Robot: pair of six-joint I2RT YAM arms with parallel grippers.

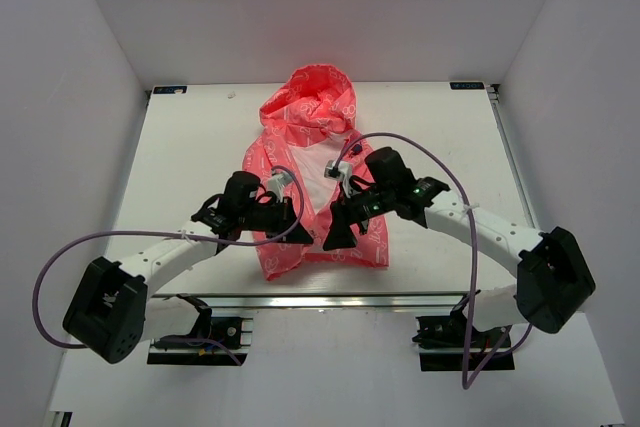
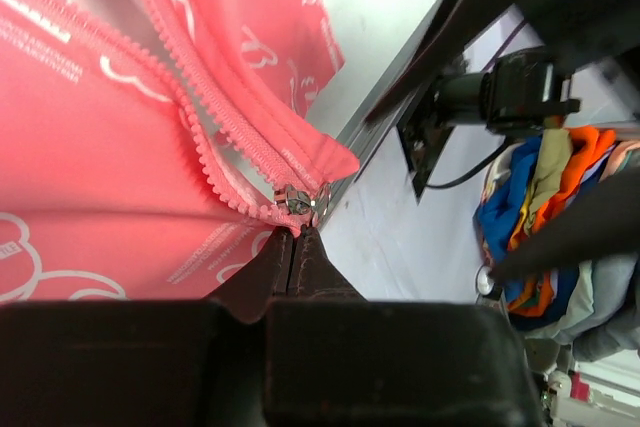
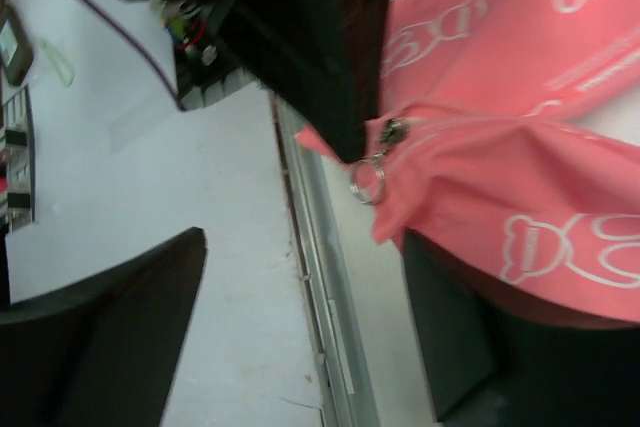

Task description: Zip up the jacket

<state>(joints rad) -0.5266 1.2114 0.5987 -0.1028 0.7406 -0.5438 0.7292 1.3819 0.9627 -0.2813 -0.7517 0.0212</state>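
Left gripper [image 2: 295, 252]: clenched on jacket [image 2: 100, 147] hem just under slider [image 2: 295, 200], probably to anchor it.
Right gripper [image 3: 300, 347]: released; pull ring [image 3: 366, 179] just beyond jaw tips.

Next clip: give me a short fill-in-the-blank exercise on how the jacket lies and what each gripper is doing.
The jacket lies with its hood toward the ___ edge of the table. The left gripper is ___ on the jacket's hem, just below the zipper slider. The right gripper has its jaws ___.
Missing words: far; shut; open.
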